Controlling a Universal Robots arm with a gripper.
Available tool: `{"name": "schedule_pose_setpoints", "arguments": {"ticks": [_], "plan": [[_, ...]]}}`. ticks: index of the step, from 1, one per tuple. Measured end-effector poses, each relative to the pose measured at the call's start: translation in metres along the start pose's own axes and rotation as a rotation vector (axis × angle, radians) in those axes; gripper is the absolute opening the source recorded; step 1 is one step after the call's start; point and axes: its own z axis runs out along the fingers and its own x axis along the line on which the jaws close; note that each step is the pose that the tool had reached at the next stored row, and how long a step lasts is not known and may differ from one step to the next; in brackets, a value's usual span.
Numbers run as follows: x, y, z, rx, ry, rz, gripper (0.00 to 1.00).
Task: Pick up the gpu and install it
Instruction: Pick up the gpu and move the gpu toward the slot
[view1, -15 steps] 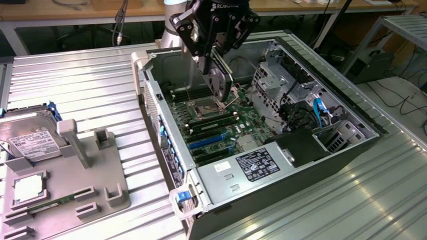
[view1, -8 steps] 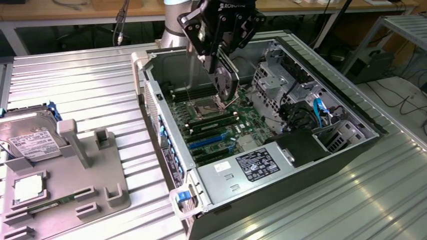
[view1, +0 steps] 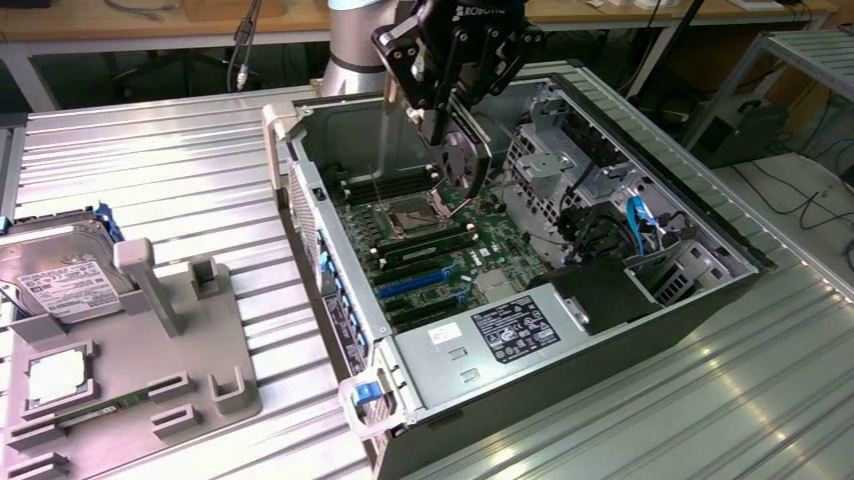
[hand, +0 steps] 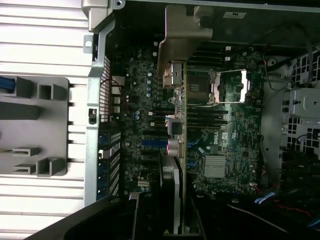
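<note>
The gpu (view1: 463, 165) hangs on edge inside the open computer case (view1: 296, 170), its round black fan facing the exterior view's left. My gripper (view1: 447, 122) is shut on its upper edge. The card floats above the motherboard (view1: 424, 245), over the CPU socket and memory slots, apart from the blue expansion slots (view1: 416, 283). In the wrist view the gpu (hand: 176, 150) appears edge-on as a thin strip running from my gripper (hand: 161, 220) out to its silver bracket (hand: 182, 35), with the blue slots (hand: 152, 142) just beside it.
A grey fixture tray (view1: 200, 350) at the exterior view's left holds a silver hard drive (view1: 60, 270) and smaller parts. Inside the case are the power supply (view1: 505, 330), drive cages (view1: 561, 170) and blue cables (view1: 638, 220). The case walls stand close around the card.
</note>
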Motion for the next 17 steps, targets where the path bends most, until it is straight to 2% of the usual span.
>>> {"name": "schedule_pose_setpoints", "arguments": {"ticks": [9, 17], "plan": [[-0.012, -0.0006, 0.0002, 0.0, 0.0, 0.0, 0.28], [-0.031, -0.0015, 0.0006, 0.0, 0.0, 0.0, 0.28]]}}
